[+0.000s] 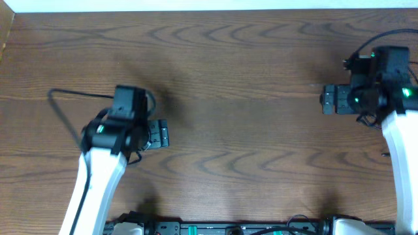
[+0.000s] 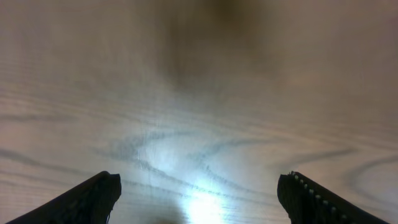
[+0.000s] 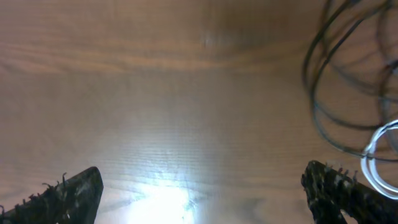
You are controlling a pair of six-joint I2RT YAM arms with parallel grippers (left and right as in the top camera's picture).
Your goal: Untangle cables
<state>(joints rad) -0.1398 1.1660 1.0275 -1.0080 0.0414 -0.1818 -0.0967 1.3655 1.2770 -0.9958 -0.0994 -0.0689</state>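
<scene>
Cables are lying on the wooden table just outside our right gripper. Its jaws are standing wide apart and released, with bare wood showing between them. Thin black loops are overlapping beyond the finger at the right of the wrist view. A white cable is curling closest to that finger, partly cut by the frame edge. From overhead, we are finding those loops mostly hidden under the right arm. Our left gripper is sitting well apart from the right gripper, its jaws likewise spread and gripping nothing. On the far side of the left arm from the right gripper, a thin black cord is bending across the wood; we are unable to tell whether it is one of the cables.
</scene>
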